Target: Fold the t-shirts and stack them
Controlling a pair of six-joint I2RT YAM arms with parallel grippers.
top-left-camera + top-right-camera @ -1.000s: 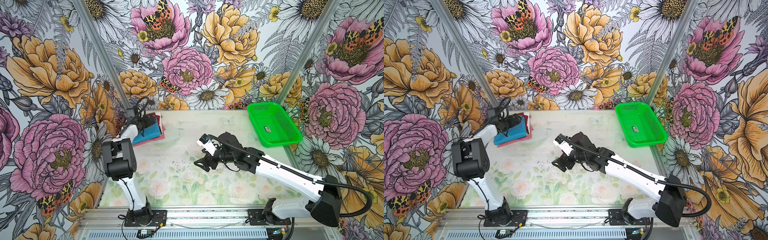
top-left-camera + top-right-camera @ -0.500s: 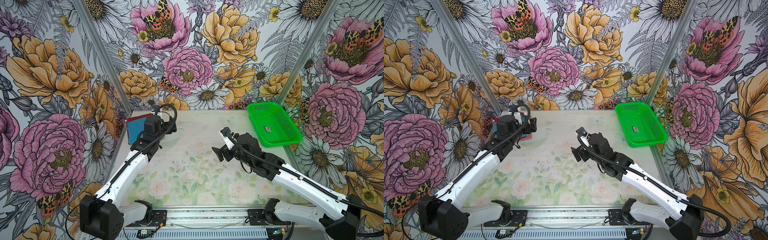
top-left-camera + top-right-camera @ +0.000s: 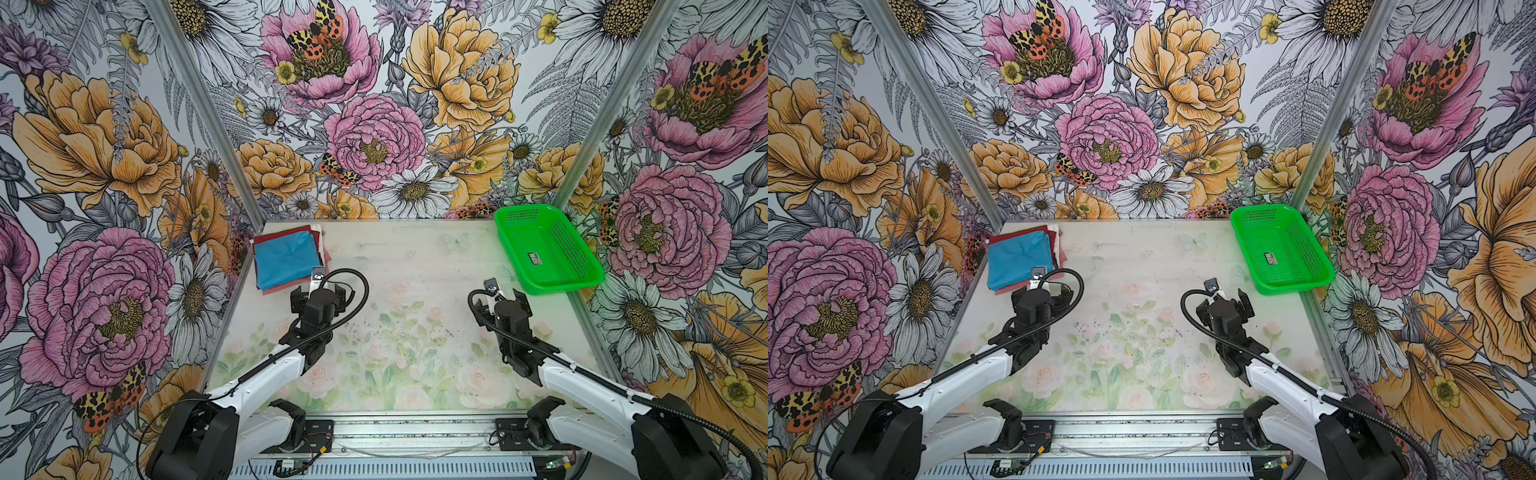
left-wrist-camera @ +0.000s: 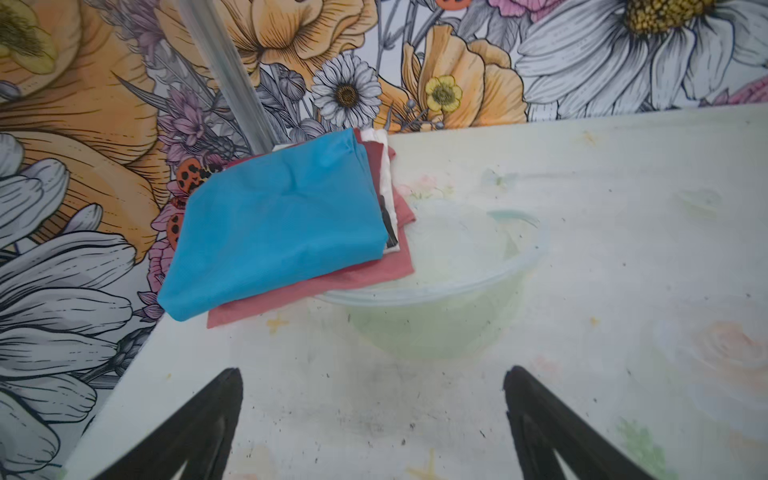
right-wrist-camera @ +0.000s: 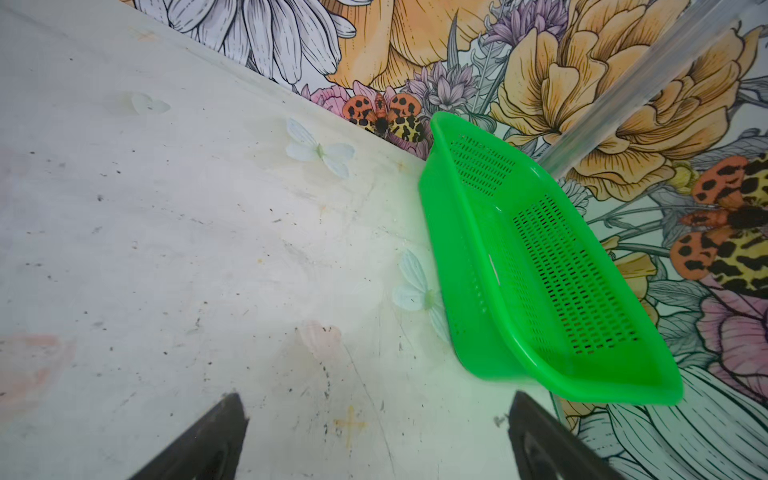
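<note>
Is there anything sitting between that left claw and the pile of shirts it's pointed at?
Nothing solid shows. The open left gripper faces the stack of t-shirts with only bare table between. A faint pale rounded shape beside the stack in the left wrist view may be glare; both top views show nothing there.

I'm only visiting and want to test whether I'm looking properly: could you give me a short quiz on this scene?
1. True or false: the green basket holds a shirt.
2. Which colour lies on top of the shirt stack? A maroon, B sky-blue, C white.
3. What do the left tool and the right tool hold?
Key: 1 false, no cloth is in it. 2 B, the sky-blue shirt. 3 Nothing; both stand open.
</note>
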